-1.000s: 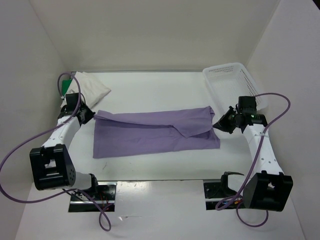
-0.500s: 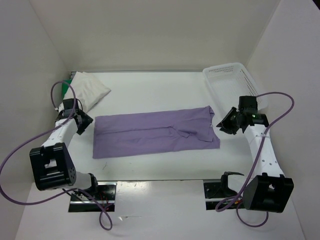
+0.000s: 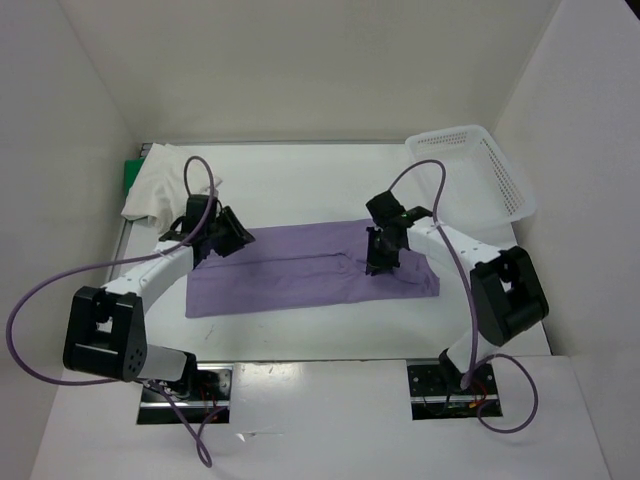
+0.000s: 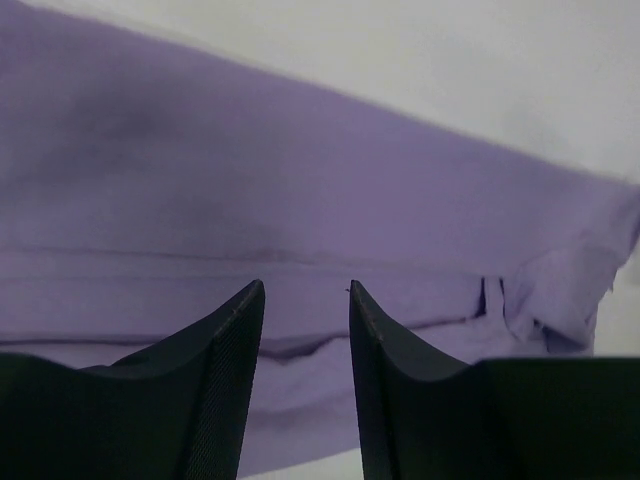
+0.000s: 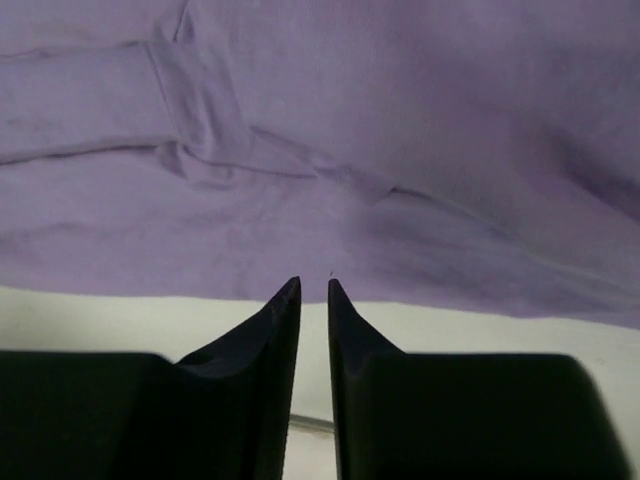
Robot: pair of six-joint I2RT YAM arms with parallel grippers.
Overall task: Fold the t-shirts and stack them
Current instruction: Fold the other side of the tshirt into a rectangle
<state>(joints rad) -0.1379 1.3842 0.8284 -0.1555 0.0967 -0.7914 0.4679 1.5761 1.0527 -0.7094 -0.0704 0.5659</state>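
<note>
My left claw (image 4: 303,290) stands apart, right claw (image 5: 314,285) barely parted, both empty; the soft, creased lavender t-shirt (image 3: 300,280) lies flat beyond their tips.

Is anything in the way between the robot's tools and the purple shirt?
No, nothing that I can see. The left tool and the right tool both hang right over the purple shirt, and nothing lies between them and the cloth.

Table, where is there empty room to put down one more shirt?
Bare table lies behind the purple shirt, between the white shirt and the basket; a thin strip runs in front. The middle is crowded: the left gripper and right gripper are over it.
</note>
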